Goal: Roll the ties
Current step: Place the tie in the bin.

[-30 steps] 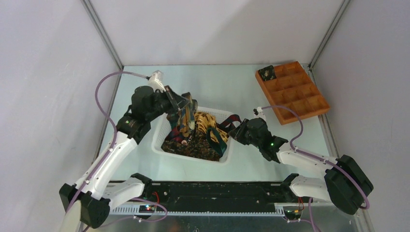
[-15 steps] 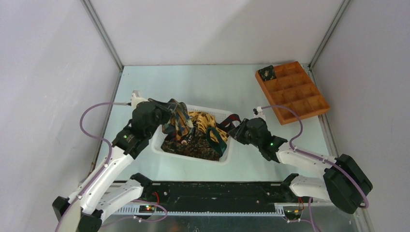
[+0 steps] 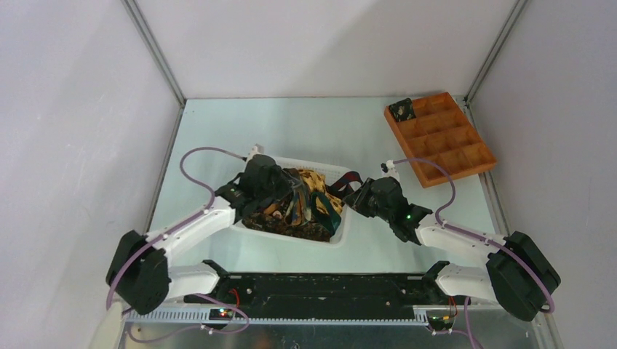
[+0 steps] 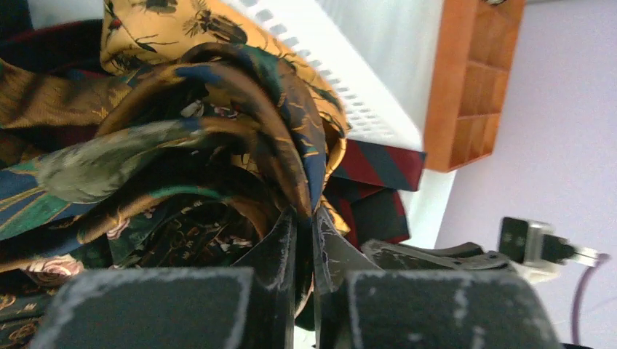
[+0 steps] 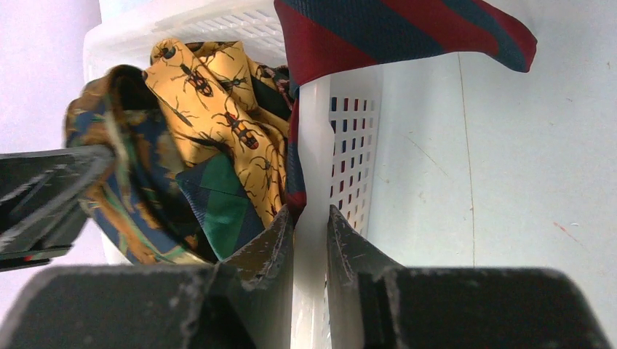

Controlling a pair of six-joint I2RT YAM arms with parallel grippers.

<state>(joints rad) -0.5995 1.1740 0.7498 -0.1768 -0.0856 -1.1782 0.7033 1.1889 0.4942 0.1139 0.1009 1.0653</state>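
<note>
A heap of patterned ties (image 3: 302,207) fills the white plastic basket (image 3: 247,222). My left gripper (image 3: 295,196) is low over the heap and shut on a dark green, brown and orange tie (image 4: 240,94), whose fold bunches ahead of the fingertips (image 4: 287,225). My right gripper (image 3: 355,198) is shut on the basket's right rim (image 5: 311,145), one finger inside and one outside. A yellow insect-print tie (image 5: 218,116) and a maroon striped tie (image 5: 393,29) lie by that rim. One rolled dark tie (image 3: 401,110) sits in the tray's far left compartment.
The orange-brown compartment tray (image 3: 466,156) stands at the back right of the table. The maroon tie hangs over the basket's right edge (image 3: 353,178). Grey walls close in on both sides and the back.
My left arm has swung down and to the right, lowering the held tie from above the basket's left side onto the heap. The right arm has stayed put.
</note>
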